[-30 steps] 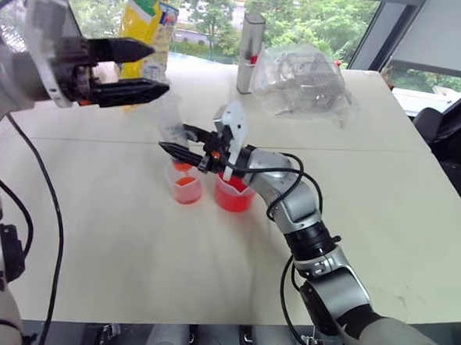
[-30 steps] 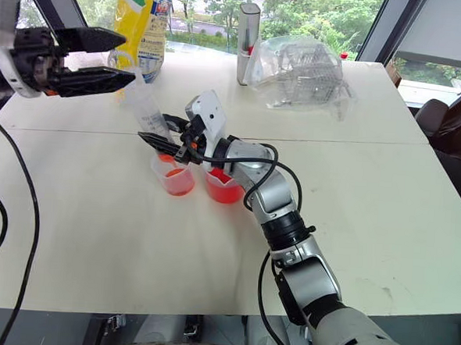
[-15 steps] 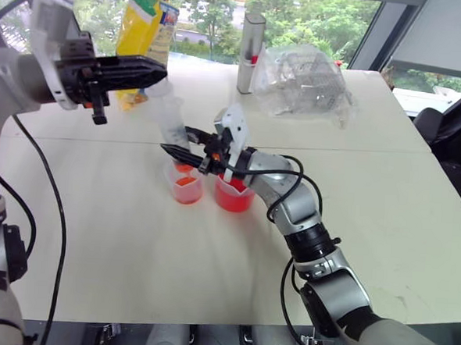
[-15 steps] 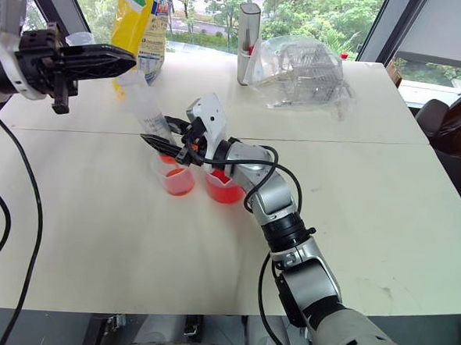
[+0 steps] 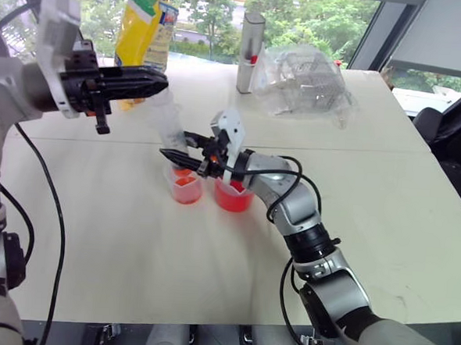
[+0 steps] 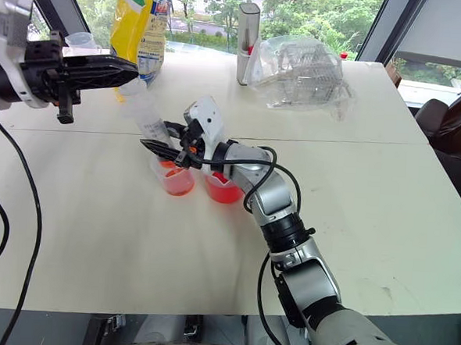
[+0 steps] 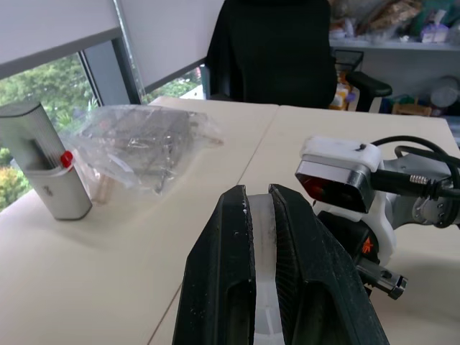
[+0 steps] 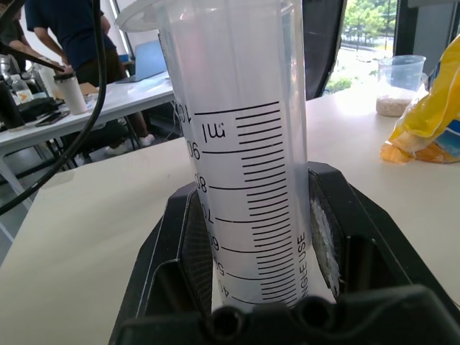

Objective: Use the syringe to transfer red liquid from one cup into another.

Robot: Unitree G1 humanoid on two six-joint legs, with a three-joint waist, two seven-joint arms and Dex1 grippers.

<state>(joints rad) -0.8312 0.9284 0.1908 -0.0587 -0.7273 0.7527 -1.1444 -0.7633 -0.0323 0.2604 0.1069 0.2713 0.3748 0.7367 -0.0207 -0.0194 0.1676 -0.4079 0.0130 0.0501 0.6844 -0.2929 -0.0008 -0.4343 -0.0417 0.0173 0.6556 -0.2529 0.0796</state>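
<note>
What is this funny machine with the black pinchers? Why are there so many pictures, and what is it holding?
It's a robot with two arms. Two pictures come from cameras in its head, like eyes looking down at the table. The other two come from small cameras on its wrists, so you see the black fingers up close. Each arm ends in a pincher called an end effector. The right end effector squeezes the body of a big clear syringe. The left end effector pinches the syringe's top end. The tip points down into a small cup of red liquid, beside a wider cup of red. Farther back are a yellow bag, a grey bottle and a clear plastic bag.
</note>
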